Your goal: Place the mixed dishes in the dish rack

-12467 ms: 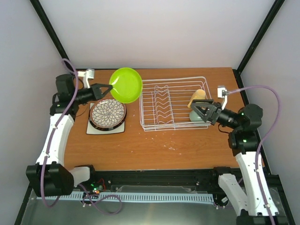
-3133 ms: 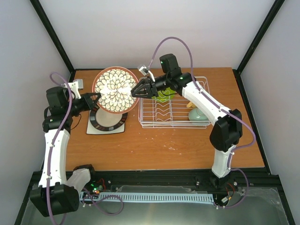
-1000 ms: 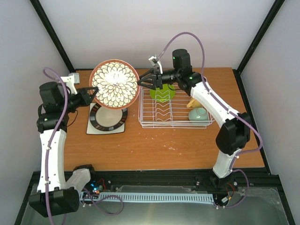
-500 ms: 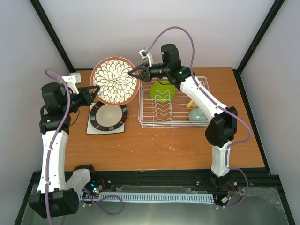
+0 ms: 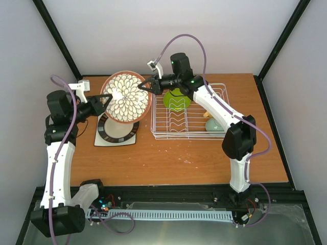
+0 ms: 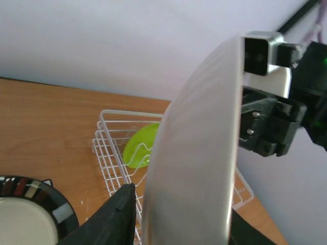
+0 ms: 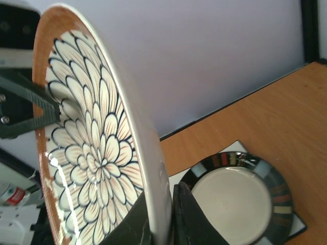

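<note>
floral plate (image 5: 126, 97) upright in midair, lime-green plate (image 5: 177, 99) standing in white wire rack (image 5: 191, 120)

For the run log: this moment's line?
brown floral-patterned plate: airborne, tilted | left gripper: letting go of it | right gripper: shut on it

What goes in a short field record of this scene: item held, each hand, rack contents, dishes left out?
Held: brown floral-patterned plate, upright in air
Left hand: letting go of its rim
Right hand: shut on the opposite rim
White wire dish rack: lime-green plate, mint-green bowl, yellow handled mug
Left out: cream plate with dark segmented rim, on white square plate
</note>
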Action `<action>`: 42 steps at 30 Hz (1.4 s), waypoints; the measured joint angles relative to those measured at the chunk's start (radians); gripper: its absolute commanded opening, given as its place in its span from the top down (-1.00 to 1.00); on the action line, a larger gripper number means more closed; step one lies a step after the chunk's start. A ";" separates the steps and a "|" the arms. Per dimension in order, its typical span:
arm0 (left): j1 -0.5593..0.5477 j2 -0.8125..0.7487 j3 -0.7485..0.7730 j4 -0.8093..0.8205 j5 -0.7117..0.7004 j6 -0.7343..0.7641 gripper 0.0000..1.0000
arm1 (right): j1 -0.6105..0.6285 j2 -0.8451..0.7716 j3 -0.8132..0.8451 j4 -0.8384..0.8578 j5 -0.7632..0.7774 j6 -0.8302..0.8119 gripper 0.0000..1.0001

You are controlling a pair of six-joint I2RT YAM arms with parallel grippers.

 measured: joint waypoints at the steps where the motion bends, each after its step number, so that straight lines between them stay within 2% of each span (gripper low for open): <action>1: -0.005 0.000 0.001 0.013 0.014 -0.002 0.10 | 0.003 -0.003 -0.010 -0.003 -0.011 -0.012 0.95; 3: -0.008 0.001 0.002 0.031 0.031 -0.012 -0.11 | 0.016 -0.016 -0.039 -0.010 -0.032 -0.038 0.95; 6: -0.008 0.005 0.002 0.044 0.035 -0.012 -0.22 | 0.030 -0.040 -0.075 -0.019 -0.027 -0.068 0.94; 9: -0.008 0.009 0.002 0.047 0.039 -0.008 -0.92 | 0.032 -0.080 -0.124 -0.008 -0.001 -0.080 0.94; 10: -0.008 0.011 0.002 0.049 0.036 -0.006 -0.98 | 0.029 -0.095 -0.141 -0.002 0.005 -0.080 0.94; 16: -0.008 0.015 0.003 0.050 -0.006 0.000 -0.99 | 0.010 -0.188 -0.224 0.049 0.104 -0.093 0.94; 21: -0.008 -0.023 0.003 0.049 -0.082 0.017 -1.00 | -0.023 -0.291 -0.309 0.061 0.282 -0.193 0.95; 27: -0.008 -0.095 0.003 0.046 -0.165 0.050 -1.00 | -0.082 -0.449 -0.481 0.129 0.576 -0.463 0.94; 33: -0.008 -0.093 -0.032 0.043 -0.204 0.068 -1.00 | -0.145 -0.536 -0.661 0.246 0.761 -0.734 0.94; 37: -0.008 -0.078 -0.059 0.037 -0.217 0.071 -0.99 | -0.148 -0.546 -0.744 0.308 0.828 -0.901 0.94; 42: -0.008 -0.068 -0.073 0.034 -0.223 0.077 -0.99 | -0.149 -0.555 -0.838 0.378 0.827 -1.042 0.95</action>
